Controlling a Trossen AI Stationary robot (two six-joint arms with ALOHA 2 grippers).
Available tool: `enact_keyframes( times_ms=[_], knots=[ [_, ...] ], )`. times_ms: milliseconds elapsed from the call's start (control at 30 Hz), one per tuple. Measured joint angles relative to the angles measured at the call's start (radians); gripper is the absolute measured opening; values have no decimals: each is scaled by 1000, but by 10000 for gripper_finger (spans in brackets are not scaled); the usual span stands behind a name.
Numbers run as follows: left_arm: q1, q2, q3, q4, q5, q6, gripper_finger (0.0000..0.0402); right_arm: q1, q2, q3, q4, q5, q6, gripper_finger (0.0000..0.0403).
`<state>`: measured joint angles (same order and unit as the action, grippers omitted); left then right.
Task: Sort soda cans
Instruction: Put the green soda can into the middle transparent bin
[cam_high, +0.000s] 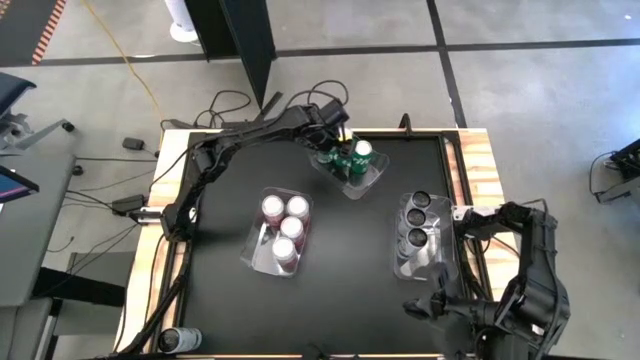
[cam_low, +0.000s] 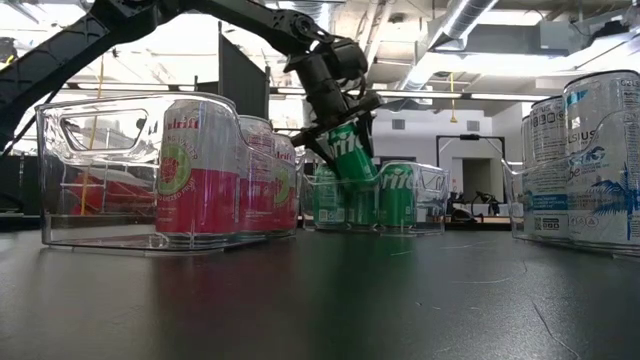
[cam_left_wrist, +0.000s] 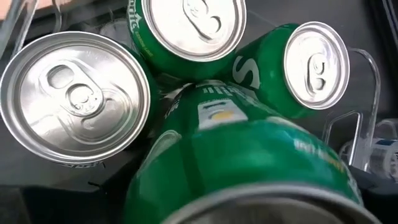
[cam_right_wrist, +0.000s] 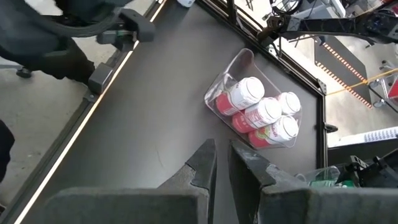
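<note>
Table: black mat (cam_high: 340, 290) holding three clear bins.
Left bin (cam_high: 255, 252): four red cans (cam_high: 287, 228), upright.
Middle bin (cam_high: 378, 176): three green cans upright; a fourth green can (cam_low: 347, 150) tilted between the left gripper (cam_low: 340, 118) fingers, resting against the others.
Left gripper state: spread wide around that can, seemingly letting go.
Next: lift clear once the can settles.
Right bin (cam_high: 404, 262): three white cans (cam_high: 418, 220).
Right gripper (cam_right_wrist: 222, 163): clenched, empty, parked at the table's right edge.
</note>
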<state>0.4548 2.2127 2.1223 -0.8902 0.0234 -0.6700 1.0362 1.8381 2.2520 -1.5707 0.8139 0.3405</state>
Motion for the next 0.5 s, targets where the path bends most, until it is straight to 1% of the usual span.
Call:
enact_keyframes(
  times_ms=[133, 500],
  knots=[
    [-8, 15, 0, 4, -2, 7, 333, -4, 0, 0, 0, 0, 0, 60],
    [-19, 109, 0, 22, -2, 12, 334, -4, 21, -1, 0, -1, 3, 60]
  ],
)
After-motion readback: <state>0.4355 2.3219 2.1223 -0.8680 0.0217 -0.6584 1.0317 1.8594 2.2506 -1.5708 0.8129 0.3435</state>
